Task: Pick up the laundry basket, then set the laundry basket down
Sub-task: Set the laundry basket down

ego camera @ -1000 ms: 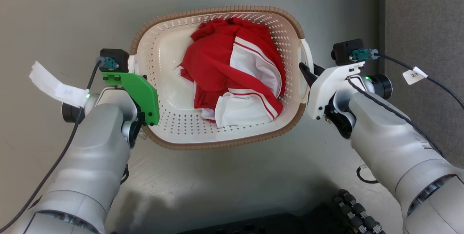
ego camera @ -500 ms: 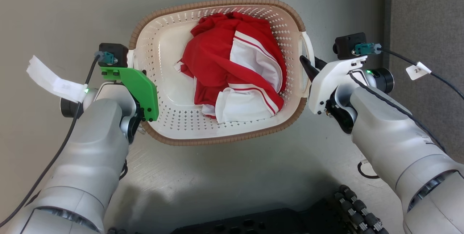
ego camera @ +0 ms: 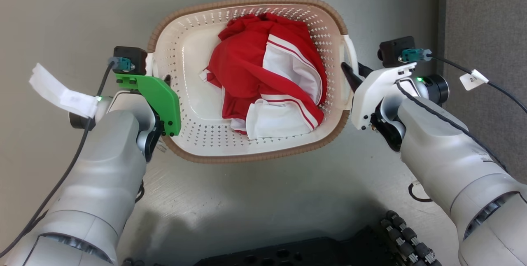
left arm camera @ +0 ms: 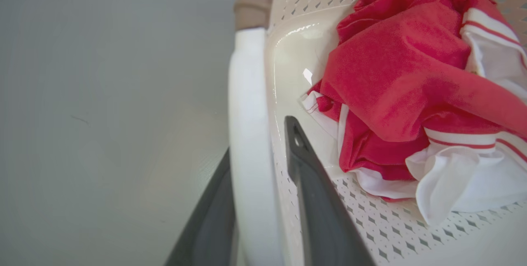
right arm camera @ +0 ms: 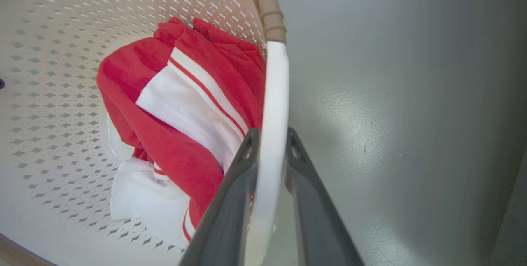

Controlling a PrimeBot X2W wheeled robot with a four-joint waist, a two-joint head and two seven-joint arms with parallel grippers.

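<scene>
**Inspector:** Head view: the laundry basket is found toward 12 o'clock. It has shifted slightly that way over the last second, together with both grippers. Some camera drift is also noted. A release is judged under way.

**Clerk:** Counts requested.

**Inspector:** One basket. One red-and-white cloth heap. Two grippers: left gripper at 9 o'clock, opening astride the left handle; right gripper at 3 o'clock, opening around the right handle. Two handles.

open floor left of laundry basket | garment heaped inside
</scene>
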